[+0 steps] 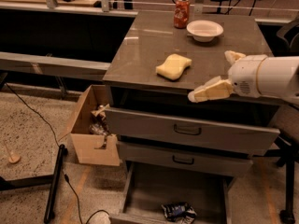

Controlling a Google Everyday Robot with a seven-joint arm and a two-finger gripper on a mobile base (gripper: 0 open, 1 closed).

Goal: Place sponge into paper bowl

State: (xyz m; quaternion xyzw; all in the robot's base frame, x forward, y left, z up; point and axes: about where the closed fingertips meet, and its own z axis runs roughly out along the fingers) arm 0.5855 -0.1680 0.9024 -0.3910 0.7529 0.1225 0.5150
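The pale yellow sponge (174, 66) lies flat near the front middle of the grey cabinet top (140, 45). The white paper bowl (204, 30) stands empty at the back, behind and to the right of the sponge. My gripper (210, 76) reaches in from the right at the cabinet's front edge, to the right of the sponge and apart from it. It is open and empty. One yellow-padded finger (211, 90) points left over the front edge, and the other finger (233, 56) sits behind it.
A red soda can (181, 12) stands at the back, left of the bowl. The cabinet's bottom drawer (174, 190) is pulled out with a crumpled bag (179, 211) in it. An open cardboard box (91, 125) sits on the floor at the left.
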